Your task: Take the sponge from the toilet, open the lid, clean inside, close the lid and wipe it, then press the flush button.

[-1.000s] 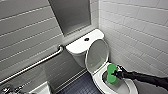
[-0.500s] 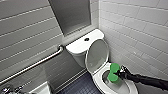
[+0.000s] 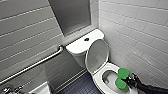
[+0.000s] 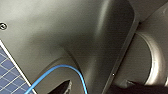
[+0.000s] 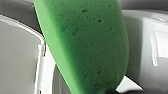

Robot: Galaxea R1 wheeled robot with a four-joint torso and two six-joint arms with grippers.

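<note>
Head view: my right end effector (image 3: pixel 129 81) grips the sponge (image 3: pixel 121 78) over the toilet (image 3: pixel 77 46) bowl, lid (image 3: pixel 97 55) raised; closing, wiping, flushing remain.

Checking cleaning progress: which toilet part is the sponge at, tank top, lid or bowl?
The bowl: the right gripper holds the sponge at its rim.
</note>
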